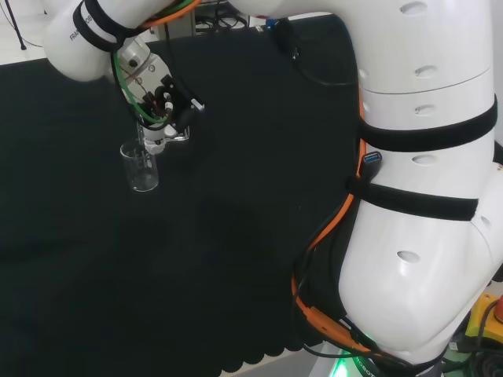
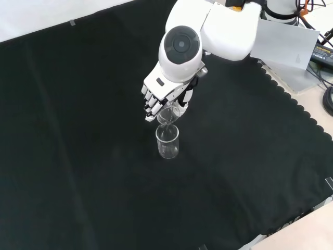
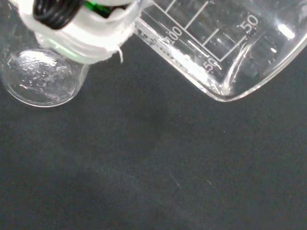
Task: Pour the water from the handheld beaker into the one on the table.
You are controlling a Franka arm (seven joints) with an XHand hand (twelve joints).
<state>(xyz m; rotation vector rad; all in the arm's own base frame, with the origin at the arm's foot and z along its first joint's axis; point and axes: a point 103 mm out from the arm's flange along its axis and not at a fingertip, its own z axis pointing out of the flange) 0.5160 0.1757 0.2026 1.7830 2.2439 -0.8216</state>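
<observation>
My hand (image 2: 165, 89) is curled round a clear glass beaker (image 2: 169, 113) and holds it tipped, its mouth just above a second clear beaker (image 2: 167, 141) that stands upright on the black cloth. In the head view the hand (image 1: 159, 100) hangs over the standing beaker (image 1: 140, 166), with the held beaker (image 1: 178, 132) showing faintly beside the fingers. The wrist view shows the held beaker (image 3: 225, 43) close and slanted, with printed scale marks, and the standing beaker (image 3: 43, 79) seen from above behind a finger (image 3: 72, 24). I cannot tell how much water either one holds.
Black cloth (image 2: 78, 156) covers the bench on all sides of the two beakers. The arm's white links (image 1: 424, 196) fill the right of the head view. The cloth's scalloped edge (image 2: 291, 104) runs along the right of the front view.
</observation>
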